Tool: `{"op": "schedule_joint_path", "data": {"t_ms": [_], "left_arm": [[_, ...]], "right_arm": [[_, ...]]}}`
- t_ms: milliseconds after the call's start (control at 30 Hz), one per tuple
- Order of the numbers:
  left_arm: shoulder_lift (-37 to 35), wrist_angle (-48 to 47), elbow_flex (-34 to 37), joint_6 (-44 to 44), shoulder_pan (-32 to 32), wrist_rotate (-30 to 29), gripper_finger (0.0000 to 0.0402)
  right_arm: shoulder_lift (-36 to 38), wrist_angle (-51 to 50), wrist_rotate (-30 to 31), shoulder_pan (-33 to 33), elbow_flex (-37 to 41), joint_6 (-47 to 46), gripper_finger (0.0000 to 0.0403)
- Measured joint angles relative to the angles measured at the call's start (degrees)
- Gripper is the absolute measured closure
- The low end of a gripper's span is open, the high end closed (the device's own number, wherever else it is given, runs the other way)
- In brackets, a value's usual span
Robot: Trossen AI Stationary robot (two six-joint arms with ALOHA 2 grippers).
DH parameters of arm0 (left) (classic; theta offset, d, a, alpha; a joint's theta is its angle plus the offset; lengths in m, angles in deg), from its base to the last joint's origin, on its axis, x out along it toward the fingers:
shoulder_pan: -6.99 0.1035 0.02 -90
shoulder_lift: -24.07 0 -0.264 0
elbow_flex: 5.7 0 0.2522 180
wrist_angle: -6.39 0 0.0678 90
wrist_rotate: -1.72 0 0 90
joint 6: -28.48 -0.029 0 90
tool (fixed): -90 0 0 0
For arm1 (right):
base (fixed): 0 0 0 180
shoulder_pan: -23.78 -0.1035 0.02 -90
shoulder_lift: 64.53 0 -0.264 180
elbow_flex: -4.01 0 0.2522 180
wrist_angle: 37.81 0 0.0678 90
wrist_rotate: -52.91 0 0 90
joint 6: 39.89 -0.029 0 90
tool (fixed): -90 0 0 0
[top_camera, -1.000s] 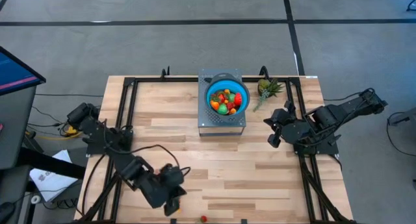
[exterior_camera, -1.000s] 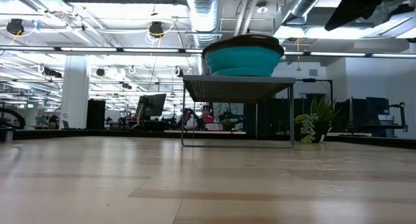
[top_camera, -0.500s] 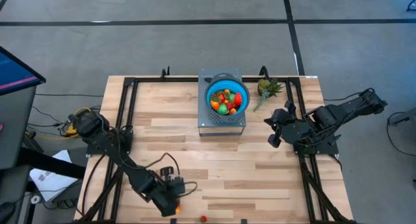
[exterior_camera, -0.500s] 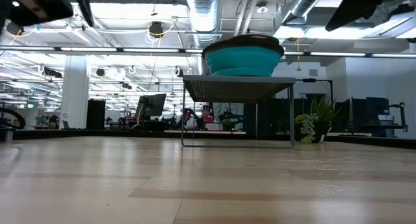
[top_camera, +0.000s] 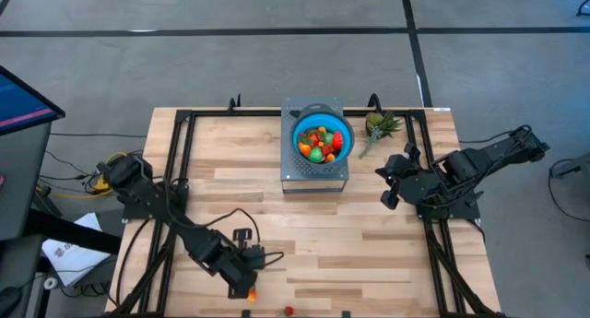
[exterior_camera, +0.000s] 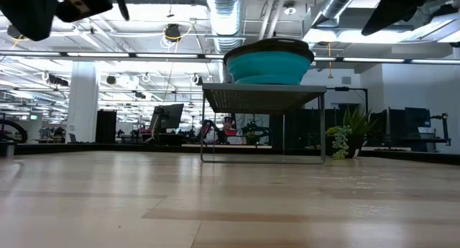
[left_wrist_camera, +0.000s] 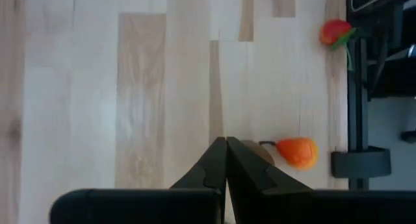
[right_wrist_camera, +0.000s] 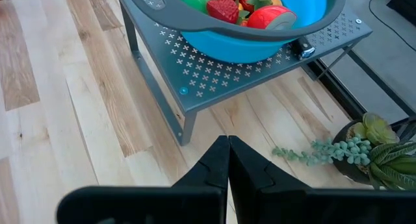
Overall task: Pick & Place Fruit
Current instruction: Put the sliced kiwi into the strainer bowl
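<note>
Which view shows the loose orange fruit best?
The left wrist view: the orange fruit lies clear on the table beside the shut left gripper. The high view shows only a speck at that gripper. The low and right wrist views miss it.

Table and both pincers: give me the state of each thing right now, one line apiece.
Left pincer: shut, empty, over the table's near edge beside the orange fruit.
Right pincer: shut, empty, waiting at the table's right side, beside the stand.
Orange fruit: loose on the table.
Red fruit: loose on the table, by the frame.
Blue bowl: upright on the metal stand, holding fruit.
Potted plant: beside the stand.
</note>
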Motion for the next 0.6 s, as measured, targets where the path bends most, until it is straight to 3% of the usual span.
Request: {"op": "schedule_joint_path", "data": {"t_ms": [300, 433, 600], "left_arm": [[-0.02, 0.29, 0.14, -16.76, 0.36, 0.59, 0.0387], [0.0, 0.39, 0.83, -21.75, 1.18, 0.59, 0.0346], [0.03, 0.8, 2.62, -27.27, 2.54, 1.48, 0.0266]], "right_arm": [[0.0, -0.01, 0.0, 0.0, 0.0, 0.0, 0.0403], [0.0, -0.04, 0.02, 0.0, 0.0, 0.0, 0.0403], [0.0, -0.14, 0.02, 0.0, 0.0, -0.02, 0.0403]]}}
